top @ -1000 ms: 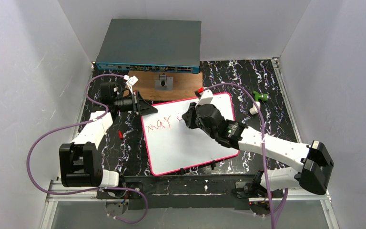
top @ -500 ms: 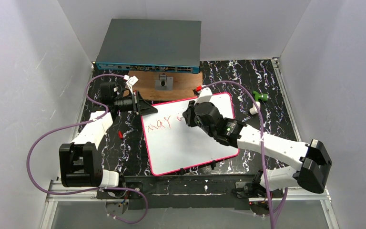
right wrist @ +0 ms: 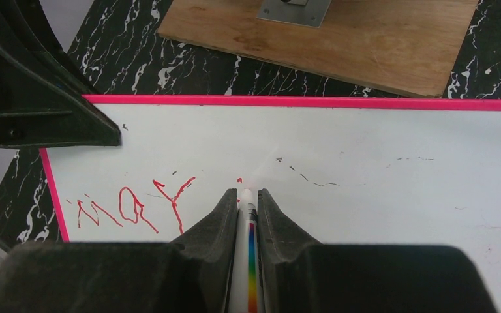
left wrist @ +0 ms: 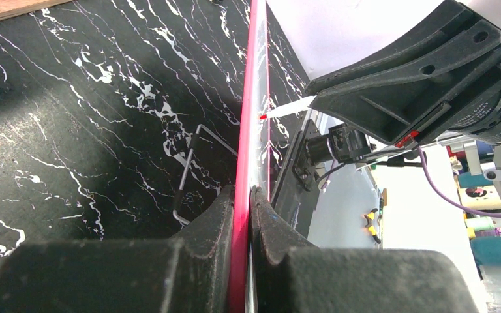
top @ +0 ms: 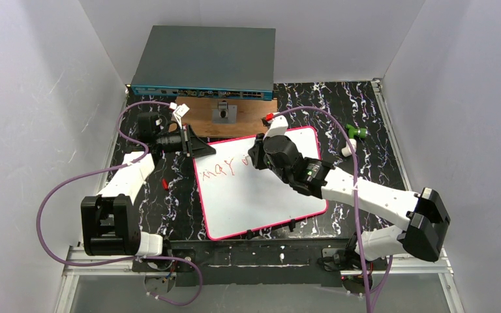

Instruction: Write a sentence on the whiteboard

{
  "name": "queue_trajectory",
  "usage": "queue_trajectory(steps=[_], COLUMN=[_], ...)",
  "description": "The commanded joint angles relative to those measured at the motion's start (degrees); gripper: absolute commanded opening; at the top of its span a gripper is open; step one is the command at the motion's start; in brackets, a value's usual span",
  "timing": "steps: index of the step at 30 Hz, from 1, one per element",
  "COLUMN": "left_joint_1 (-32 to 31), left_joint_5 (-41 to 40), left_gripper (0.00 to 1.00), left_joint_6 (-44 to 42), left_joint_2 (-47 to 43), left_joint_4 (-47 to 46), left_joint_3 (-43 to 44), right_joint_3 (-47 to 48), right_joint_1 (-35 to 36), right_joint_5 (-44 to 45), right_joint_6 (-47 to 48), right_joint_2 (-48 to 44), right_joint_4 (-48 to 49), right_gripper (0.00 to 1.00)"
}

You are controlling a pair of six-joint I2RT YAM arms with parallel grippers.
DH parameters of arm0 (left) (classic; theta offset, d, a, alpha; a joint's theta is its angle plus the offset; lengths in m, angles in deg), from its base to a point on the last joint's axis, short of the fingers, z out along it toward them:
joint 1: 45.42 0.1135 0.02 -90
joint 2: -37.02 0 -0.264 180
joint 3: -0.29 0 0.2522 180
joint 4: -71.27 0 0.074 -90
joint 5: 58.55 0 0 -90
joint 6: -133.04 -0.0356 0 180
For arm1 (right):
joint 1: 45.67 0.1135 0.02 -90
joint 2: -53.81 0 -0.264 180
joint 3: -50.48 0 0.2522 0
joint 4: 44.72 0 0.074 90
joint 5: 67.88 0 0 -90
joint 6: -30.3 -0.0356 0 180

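Well, the whiteboard (top: 261,189) is propped up at a slant over the black marbled tabletop (top: 169,208), a little skewed. It sits just in front of a brown wooden board (top: 199,120) and a grey metal box (top: 205,59) at the back. The left tool (left wrist: 242,195) is clenched on the whiteboard's pink-red rim at its far left corner, with the edge pinched between its two fingers. The right tool (right wrist: 246,195) grasps a white marker (right wrist: 248,254), tip down at the white surface near the far edge; whether it touches I cannot tell. The sentence (right wrist: 134,205) runs along the upper left of the whiteboard in red, wobbly letters that look like "may", with a small red dot just beside the marker's tip.
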Motion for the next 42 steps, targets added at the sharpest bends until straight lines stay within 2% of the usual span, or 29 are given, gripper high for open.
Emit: queue_trajectory(steps=[1,20,36,42], left_joint_1=[-1.5,-1.4,-1.7,-1.7], left_joint_5=[-9.8,-10.0,-10.1,-10.2], left_gripper=[0.00,0.00,0.00,0.00], left_joint_6=[-9.0,-9.2,-9.3,-9.5], left_joint_2=[-0.9,-1.3,-1.4,-1.3], left_joint_4=[0.3,0.5,0.7,0.9], left_joint_3=[0.4,0.4,0.3,0.4], right_joint_3=[-1.7,-7.4,2.6,1.5], right_joint_1=[-0.6,2.6,3.0,3.1], right_joint_5=[1.1,-0.7,1.4,-0.2], right_joint_6=[-1.6,-7.1,-0.7,-2.1], right_joint_2=[-1.3,-4.3,3.1,-2.2], right_joint_4=[-1.8,-4.4,-1.8,-3.4], right_gripper=[0.01,0.01,0.01,0.01])
